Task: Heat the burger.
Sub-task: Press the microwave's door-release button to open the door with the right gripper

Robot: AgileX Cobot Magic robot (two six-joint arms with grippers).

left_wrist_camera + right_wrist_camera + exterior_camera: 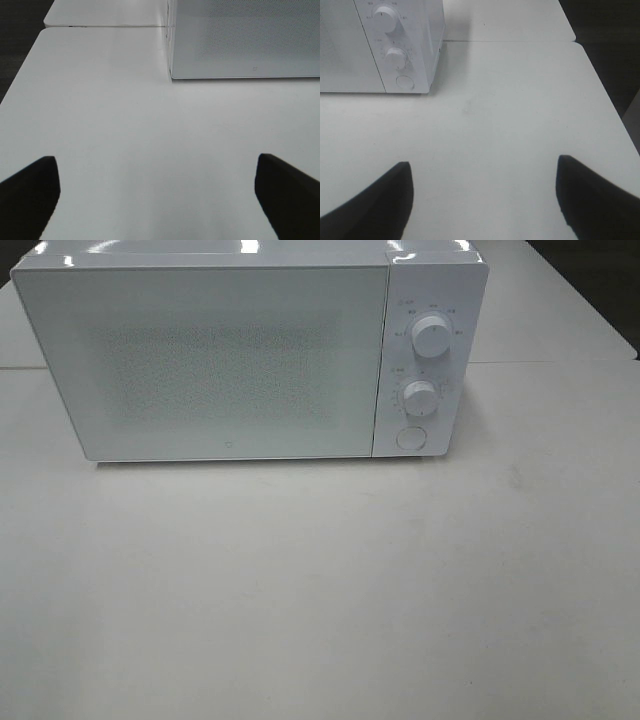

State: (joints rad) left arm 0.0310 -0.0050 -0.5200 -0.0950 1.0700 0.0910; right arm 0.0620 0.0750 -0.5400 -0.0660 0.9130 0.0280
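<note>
Sitting on the far side of the flat, pale white worktop [320, 590] is a boxy white microwave oven [220, 360]. Its wide door [215, 355] is shut and has a patch of tiny dots in the middle. On the right side of the oven is a thin panel with a round white top knob [432, 336], a round white lower knob [421, 398] under it, and a round white push button [410, 438] at the bottom.

The worktop is smooth and has only a few faint grey smudges. A thin straight seam [560, 363] runs across it at the far right, where a second white tabletop [560, 320] joins on behind. Past the far right corner the room is dark [610, 280]. Lamp light shines in bright spots on the oven's top edge.

The left jaws are spread wide. Their two black fingers [27, 200] hang over bare worktop with nothing between them, and the oven's left front corner is farther off. The right jaws are spread wide too. Their black fingers [375, 205] are over bare worktop with nothing between them, on the near side of the oven's knob panel.

The burger does not show in any view, so I cannot tell where it is.
</note>
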